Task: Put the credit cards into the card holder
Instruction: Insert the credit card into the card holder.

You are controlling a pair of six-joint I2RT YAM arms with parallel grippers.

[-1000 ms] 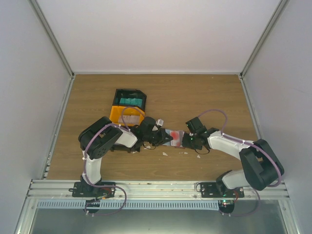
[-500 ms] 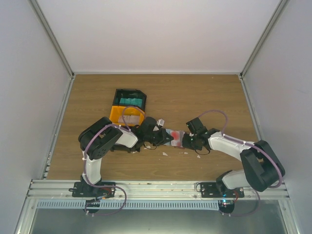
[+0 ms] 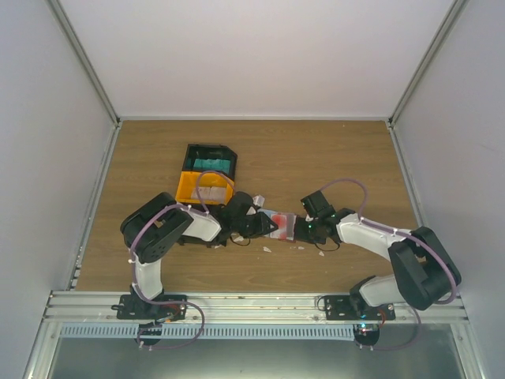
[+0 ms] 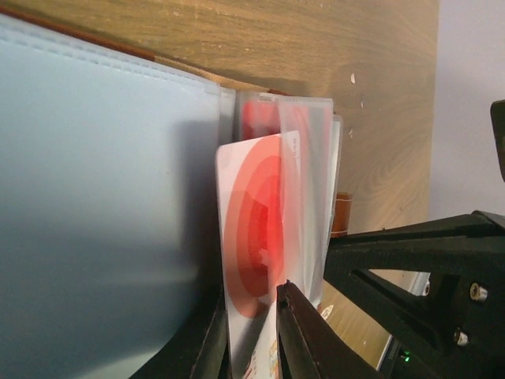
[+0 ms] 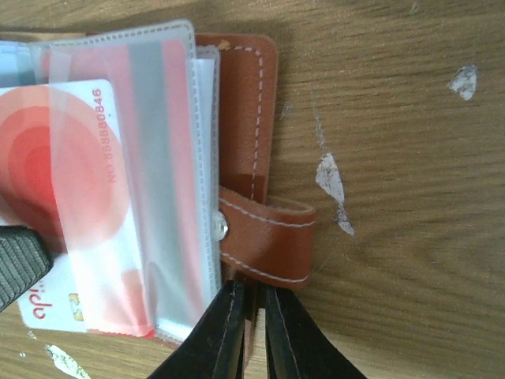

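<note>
The card holder (image 5: 245, 103) is reddish-brown leather and lies open on the table (image 3: 280, 223) between my two grippers. A red-and-white credit card (image 5: 63, 181) sits partly inside one of its clear sleeves. In the left wrist view the same card (image 4: 260, 229) stands between the fingers of my left gripper (image 4: 251, 316), which are slightly apart on either side of it. My right gripper (image 5: 252, 296) is shut on the holder's leather edge just below the snap strap (image 5: 268, 233). More cards lie in the bins: teal ones (image 3: 211, 163) and pale ones (image 3: 209, 180).
A black bin (image 3: 207, 150) and a yellow bin (image 3: 193, 189) stand side by side behind my left arm. White flecks (image 5: 331, 178) mark the wood near the holder. Grey walls close the table on three sides.
My left arm's elbow has swung a little to the left. The holder and card have stayed between the grippers. The right arm has hardly moved.
</note>
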